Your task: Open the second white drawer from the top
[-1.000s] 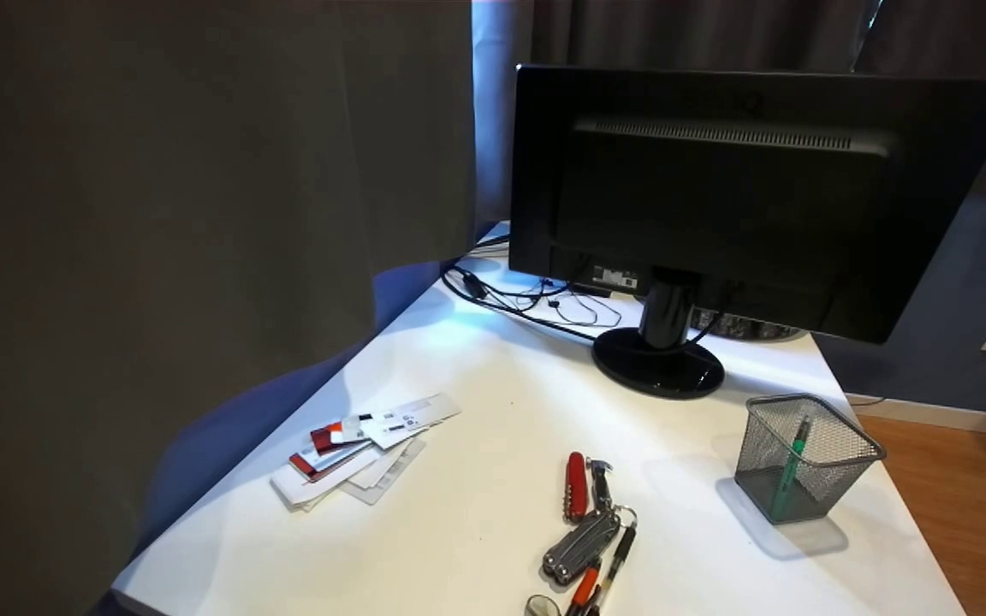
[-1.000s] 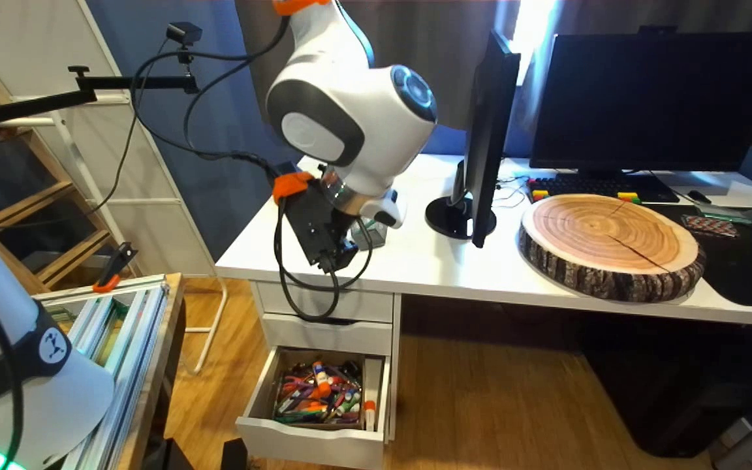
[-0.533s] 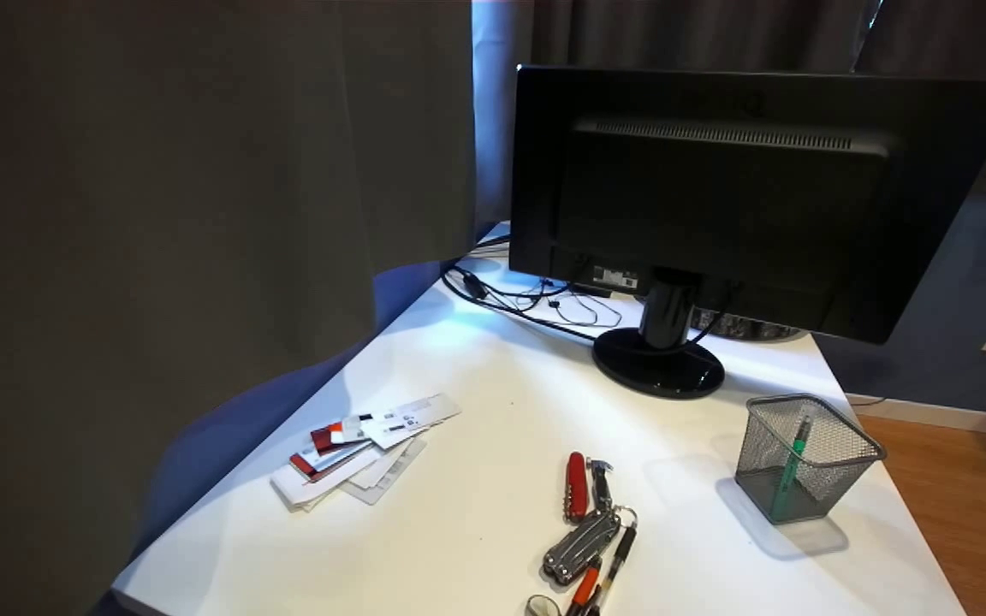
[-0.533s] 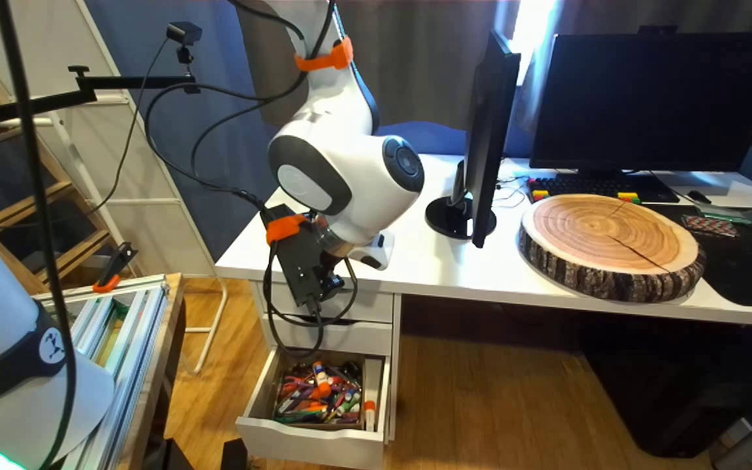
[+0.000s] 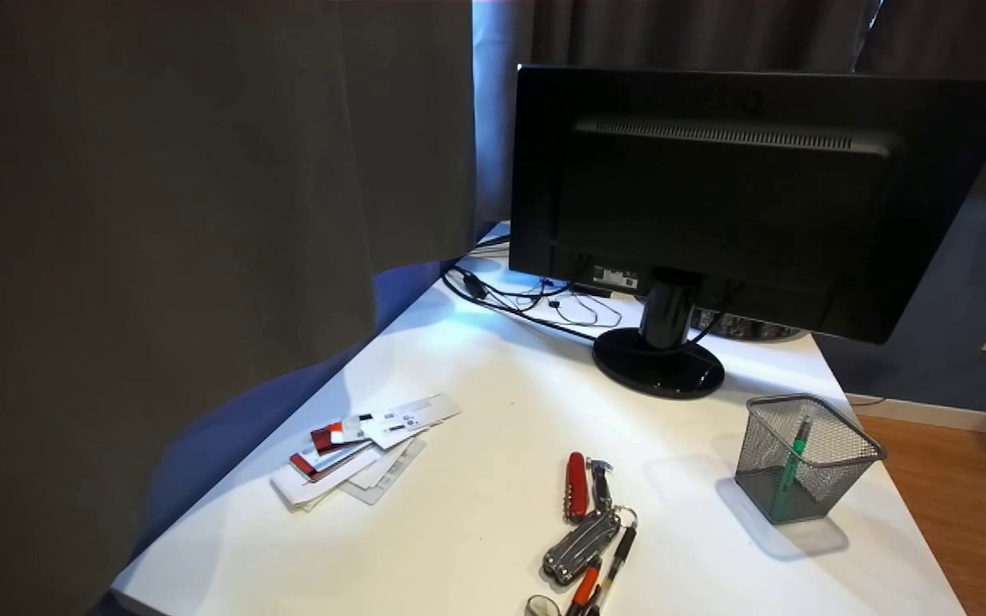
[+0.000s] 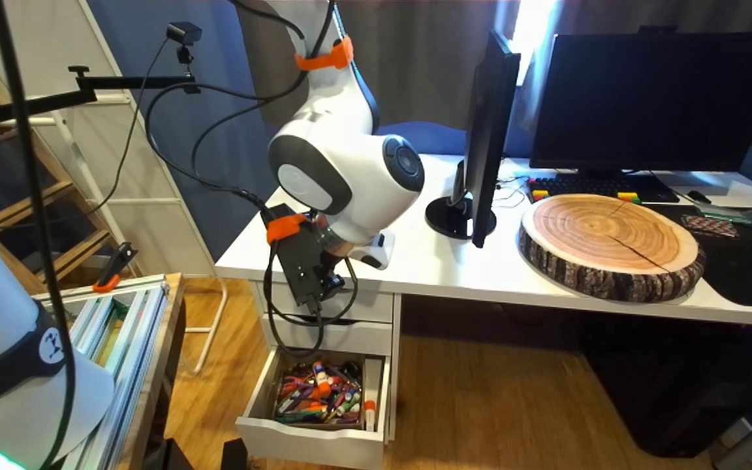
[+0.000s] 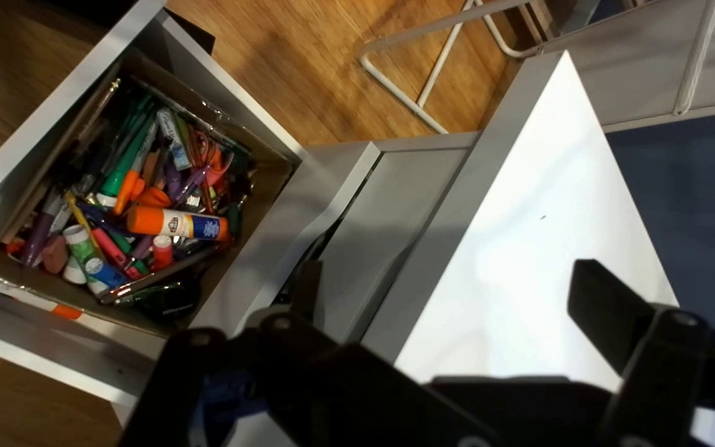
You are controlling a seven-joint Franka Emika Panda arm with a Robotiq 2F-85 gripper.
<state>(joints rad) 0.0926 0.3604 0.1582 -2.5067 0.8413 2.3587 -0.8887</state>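
Observation:
The white drawer unit sits under the desk. In an exterior view the top drawer [image 6: 369,304] is shut. The second drawer [image 6: 356,338] is below it, with a dark slot at its curved upper edge. In the wrist view the second drawer [image 7: 323,180] stands slightly out from the top drawer [image 7: 404,186], with a narrow dark gap between them. My gripper [image 7: 449,267] is open and empty. Its left finger [image 7: 308,285] overlaps the gap of the second drawer in the picture; the right finger [image 7: 606,310] is over the desktop. Contact cannot be told. The fingers are out of frame in one exterior view and partly hidden in the other.
The third drawer [image 6: 311,445] is pulled far out, with a box of pens and glue sticks inside. The white desktop [image 7: 537,248] overhangs the drawers. A monitor [image 6: 490,137], a wooden slab [image 6: 611,235] and a mesh cup [image 5: 801,492] stand on the desk.
Between one second and half a second ago the arm moved down and slightly left in an exterior view. Since then it has stayed still. The drawers have not visibly moved.

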